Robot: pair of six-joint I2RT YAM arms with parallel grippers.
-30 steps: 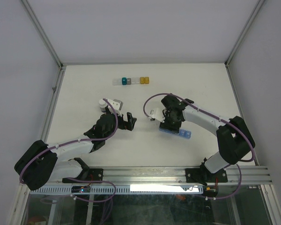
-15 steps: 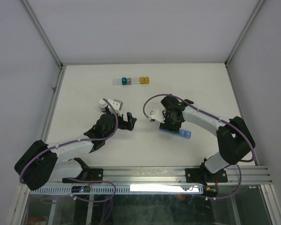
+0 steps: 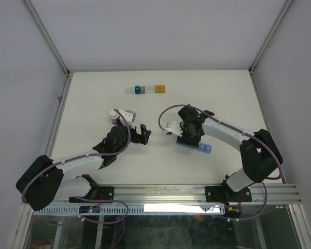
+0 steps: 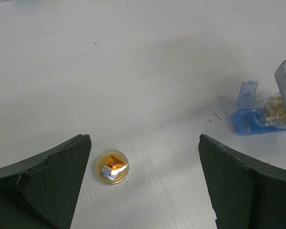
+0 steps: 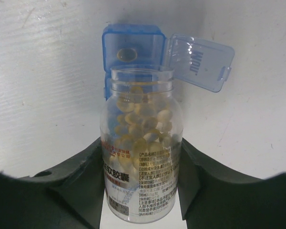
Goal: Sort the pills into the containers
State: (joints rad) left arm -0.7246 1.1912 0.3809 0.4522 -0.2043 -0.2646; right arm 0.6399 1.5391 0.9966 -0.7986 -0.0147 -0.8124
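My right gripper [image 5: 140,145] is shut on a clear, uncapped pill bottle [image 5: 140,162] full of pale orange-tan pills. The bottle's mouth is tipped over an open compartment [image 5: 133,45] of the translucent blue container strip [image 3: 203,148]. The compartment's lid [image 5: 200,62] stands open and one pill [image 5: 126,55] lies inside. In the top view the right gripper [image 3: 189,136] sits over the strip's left end. My left gripper [image 3: 144,134] is open and empty. It hovers over a small round yellowish disc [image 4: 111,167] lying on the table by its left finger.
A row of teal, grey, clear and yellow cubes [image 3: 145,89] lies at the back of the white table [image 3: 93,98]. The strip and bottle also show at the right of the left wrist view [image 4: 257,117]. Metal frame rails line the table's sides.
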